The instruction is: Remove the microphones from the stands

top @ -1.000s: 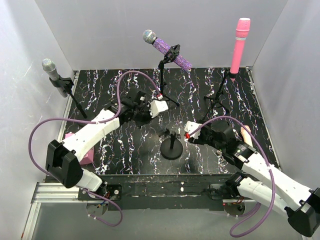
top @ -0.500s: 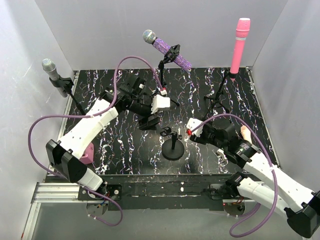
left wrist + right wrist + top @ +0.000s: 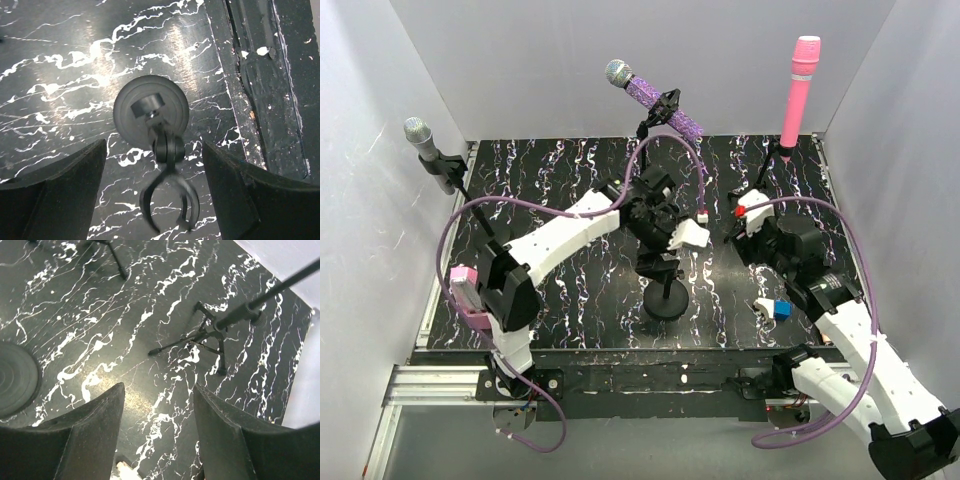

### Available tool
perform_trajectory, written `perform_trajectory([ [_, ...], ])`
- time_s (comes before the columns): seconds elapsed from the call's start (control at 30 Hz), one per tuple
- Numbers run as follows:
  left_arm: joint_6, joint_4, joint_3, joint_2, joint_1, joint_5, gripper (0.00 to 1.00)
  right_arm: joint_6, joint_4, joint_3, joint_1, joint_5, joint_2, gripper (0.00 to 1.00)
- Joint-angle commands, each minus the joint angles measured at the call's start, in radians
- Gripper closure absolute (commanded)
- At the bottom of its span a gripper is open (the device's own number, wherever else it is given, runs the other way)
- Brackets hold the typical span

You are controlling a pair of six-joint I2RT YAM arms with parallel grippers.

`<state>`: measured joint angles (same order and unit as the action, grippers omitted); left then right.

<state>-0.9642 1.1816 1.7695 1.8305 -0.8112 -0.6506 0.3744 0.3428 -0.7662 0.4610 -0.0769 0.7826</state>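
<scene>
Black clip, wrist-view only, looks empty | left pincer wide, empty | right pincer likewise

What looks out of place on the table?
The short round-base stand at centre is bare: its clip holds no microphone, yet the open left gripper is poised above it. Nothing looks spilled or broken.

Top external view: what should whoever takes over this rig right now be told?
Left gripper: open, empty, over the round-base stand, whose clip holds nothing.
Right gripper: open, empty, above the table by a tripod.
Grey microphone, purple microphone and pink microphone all sit in their stands.
Done: nothing visibly removed from those three.
Left: grasp one microphone and lift it out of its clip.
</scene>
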Motion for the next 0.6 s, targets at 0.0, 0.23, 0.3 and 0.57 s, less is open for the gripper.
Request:
perform_trajectory([
  [0.0, 0.012, 0.026, 0.042, 0.007, -0.055, 0.032, 0.26, -0.132, 0.007, -0.056, -0.057, -0.014, -0.005, 0.36],
  [0.23, 0.01, 0.073, 0.038, 0.042, -0.085, 0.134, 0.53, -0.193, 0.001, -0.077, -0.127, -0.029, 0.003, 0.36],
  [0.3, 0.047, 0.047, 0.044, 0.038, -0.085, 0.158, 0.62, -0.198, 0.002, -0.085, -0.137, -0.024, 0.01, 0.36],
  [0.57, 0.28, -0.137, -0.031, -0.037, -0.072, 0.327, 0.88, -0.181, 0.025, -0.113, -0.163, -0.017, 0.04, 0.37],
])
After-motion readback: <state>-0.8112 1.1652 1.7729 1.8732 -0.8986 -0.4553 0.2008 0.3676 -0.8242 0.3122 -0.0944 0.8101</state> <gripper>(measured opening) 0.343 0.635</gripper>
